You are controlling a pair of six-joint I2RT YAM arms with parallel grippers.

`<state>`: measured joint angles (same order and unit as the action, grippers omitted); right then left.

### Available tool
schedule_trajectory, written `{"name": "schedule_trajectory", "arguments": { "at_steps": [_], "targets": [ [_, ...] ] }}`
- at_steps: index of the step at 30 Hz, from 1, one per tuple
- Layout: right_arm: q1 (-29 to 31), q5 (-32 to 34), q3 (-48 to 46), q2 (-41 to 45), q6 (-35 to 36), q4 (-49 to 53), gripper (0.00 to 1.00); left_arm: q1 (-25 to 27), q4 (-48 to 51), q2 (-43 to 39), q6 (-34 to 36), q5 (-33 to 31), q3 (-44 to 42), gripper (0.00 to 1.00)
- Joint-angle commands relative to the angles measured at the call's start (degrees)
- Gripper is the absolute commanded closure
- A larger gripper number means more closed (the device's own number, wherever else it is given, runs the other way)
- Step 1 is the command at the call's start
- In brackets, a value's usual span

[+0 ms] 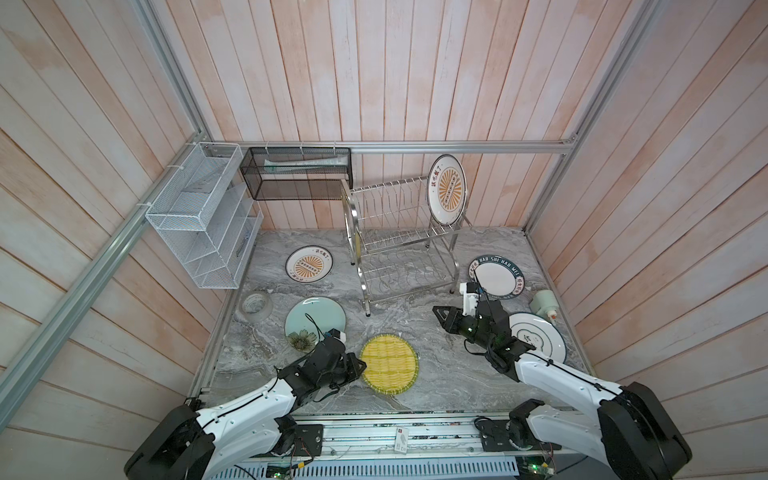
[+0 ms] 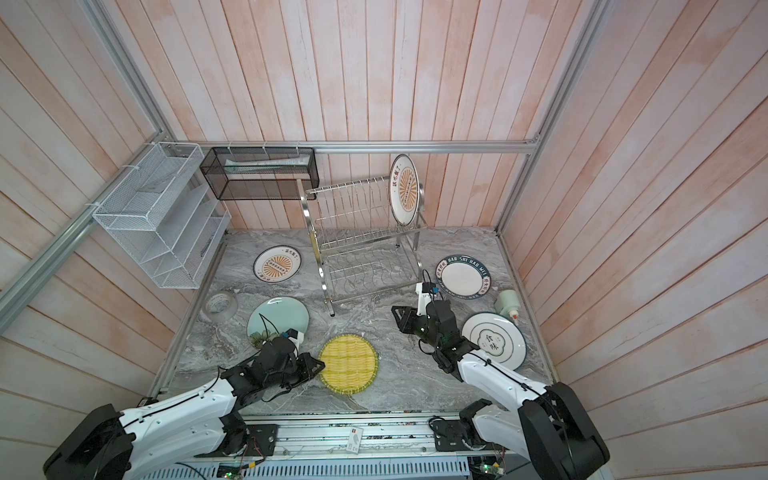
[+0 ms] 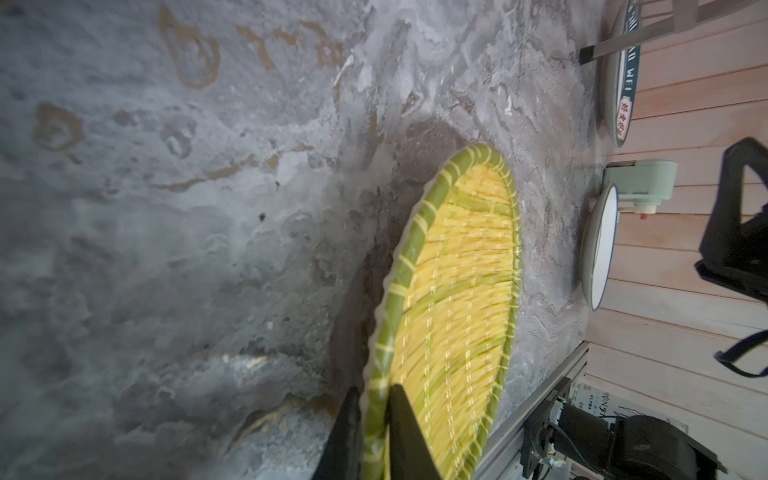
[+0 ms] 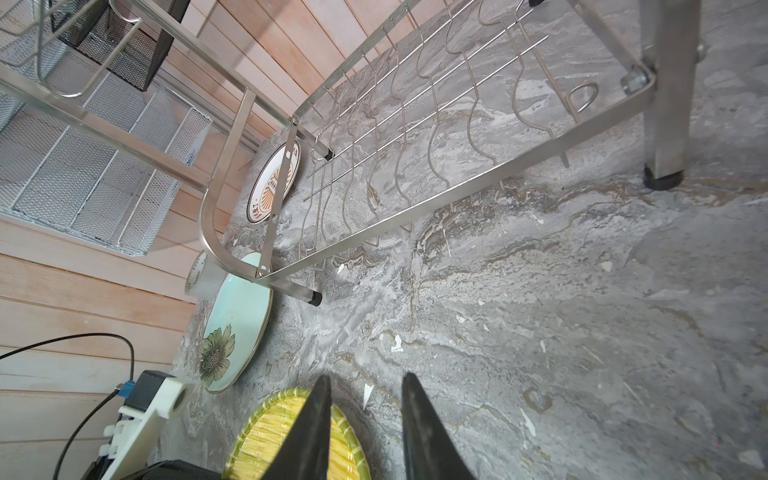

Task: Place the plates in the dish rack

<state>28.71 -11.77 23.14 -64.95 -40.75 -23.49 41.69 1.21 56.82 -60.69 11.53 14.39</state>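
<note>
Near the front edge of the table (image 1: 415, 320), the left gripper (image 3: 375, 390) pinches the rim of the yellow woven-look plate (image 3: 457, 291). Right gripper (image 4: 368, 376): fingers slightly apart, near the dish rack (image 4: 669, 104).

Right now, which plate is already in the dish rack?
The white orange-sunburst plate standing on edge at the right end of the dish rack's upper tier. Its sunburst twin and the other four plates are down on the table.

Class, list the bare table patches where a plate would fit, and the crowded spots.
Free: the middle, between rack, green plate and yellow plate; also the front strip beside the yellow plate, partly under the right arm. Crowded: right side, with lettered plate, cloud plate and bottle.
</note>
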Motion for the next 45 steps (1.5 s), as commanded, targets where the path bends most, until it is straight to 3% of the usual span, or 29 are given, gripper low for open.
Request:
{"name": "schedule_trajectory", "arguments": {
  "at_steps": [1, 12, 24, 36, 40, 45],
  "targets": [
    [0.21, 0.70, -0.75, 1.46, -0.47, 0.80, 0.70, 0.23, -0.90, -0.40, 1.45, -0.90, 1.44, 0.89],
    [0.12, 0.62, -0.66, 3.16, 0.12, 2.19, 0.68, 0.21, -2.16, 0.17, 2.62, -0.39, 4.69, 1.00],
    [0.12, -0.52, -0.37, 3.42, 1.18, 3.57, 0.61, -0.90, 0.11, 1.87, 7.51, 0.06, 12.83, 1.00],
    [0.12, -2.63, 1.21, 3.71, 1.47, 4.90, 0.39, -7.15, -7.34, 1.01, 10.71, 3.88, 14.81, 1.00],
    [0.21, -4.58, 1.40, 3.03, 0.74, 3.68, 0.37, -10.69, -14.28, 0.02, 9.37, 8.33, 13.00, 1.00],
    [0.72, -8.17, 0.78, 2.05, -1.18, -0.44, 0.37, -12.59, -17.56, -0.41, 9.63, 9.40, 12.28, 1.00]
  ]
}}
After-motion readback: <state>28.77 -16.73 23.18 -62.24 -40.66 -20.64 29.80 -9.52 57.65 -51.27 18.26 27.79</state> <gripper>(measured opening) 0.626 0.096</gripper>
